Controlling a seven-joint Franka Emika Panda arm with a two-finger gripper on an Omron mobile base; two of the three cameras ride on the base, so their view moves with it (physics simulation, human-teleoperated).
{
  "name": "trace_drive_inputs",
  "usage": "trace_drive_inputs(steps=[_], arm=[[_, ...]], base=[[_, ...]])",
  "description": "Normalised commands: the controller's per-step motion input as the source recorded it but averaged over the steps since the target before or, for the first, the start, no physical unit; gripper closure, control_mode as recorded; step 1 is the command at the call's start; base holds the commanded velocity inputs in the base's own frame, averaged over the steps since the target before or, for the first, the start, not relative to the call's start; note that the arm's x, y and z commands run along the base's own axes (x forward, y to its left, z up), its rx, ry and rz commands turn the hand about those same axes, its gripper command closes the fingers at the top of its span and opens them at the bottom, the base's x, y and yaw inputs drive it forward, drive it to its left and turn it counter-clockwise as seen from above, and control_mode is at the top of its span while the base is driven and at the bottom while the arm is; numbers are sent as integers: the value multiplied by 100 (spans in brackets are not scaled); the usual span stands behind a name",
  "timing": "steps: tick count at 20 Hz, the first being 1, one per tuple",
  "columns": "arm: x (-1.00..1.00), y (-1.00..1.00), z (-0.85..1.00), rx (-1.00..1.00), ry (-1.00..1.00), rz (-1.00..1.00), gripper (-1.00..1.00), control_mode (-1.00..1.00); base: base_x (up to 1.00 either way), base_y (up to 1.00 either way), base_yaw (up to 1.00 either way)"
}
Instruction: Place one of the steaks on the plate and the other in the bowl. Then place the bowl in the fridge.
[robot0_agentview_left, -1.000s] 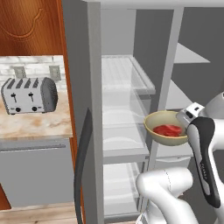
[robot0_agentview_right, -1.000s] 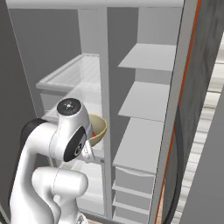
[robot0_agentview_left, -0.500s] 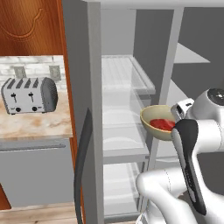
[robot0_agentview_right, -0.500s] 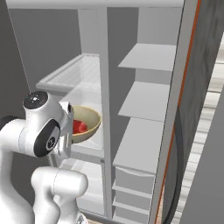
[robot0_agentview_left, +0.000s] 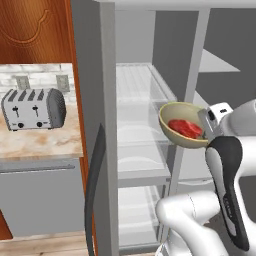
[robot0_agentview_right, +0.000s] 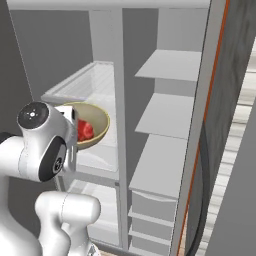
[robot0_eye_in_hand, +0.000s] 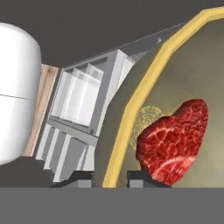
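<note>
The bowl (robot0_agentview_left: 183, 124) hangs in the air in front of the open fridge (robot0_agentview_left: 145, 125), level with its middle glass shelf (robot0_agentview_left: 137, 102), and tips noticeably toward the robot. 1 steak (robot0_agentview_left: 185, 128) lies inside it, against the lower wall. The gripper (robot0_eye_in_hand: 110, 176) pinches the bowl's rim (robot0_eye_in_hand: 131, 105), with 1 fingertip (robot0_eye_in_hand: 81, 176) outside the wall and 1 inside, next to the meat.

To do this step well, I judge the bowl should be levelled before it goes in, since the tilt lets the steak slide toward the rim. The rim grip is thin, so a slow, straight push seems safest. The bowl is near the upright divider (robot0_agentview_right: 118, 125) between the 2 compartments, so it should be steered toward the shelf's middle, away from that post and the open door (robot0_agentview_left: 92, 130). It should come down until its narrow base rests flat, well back from the shelf's front edge, before the fingers part. A toaster (robot0_agentview_left: 33, 109) sits on the counter (robot0_agentview_left: 40, 142) beside the fridge, well apart from the work.
</note>
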Motion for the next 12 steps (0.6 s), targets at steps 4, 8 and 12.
trace_drive_inputs(steps=[4, 8, 12], arm=[[-1, 29, 45, -1, -15, 10, 100, -100], [0, 60, 18, -9, -7, 0, 100, -100], [12, 29, 6, -7, -2, -10, 100, -100]], base=[[0, 0, 0], [0, 0, 0], [0, 0, 0]])
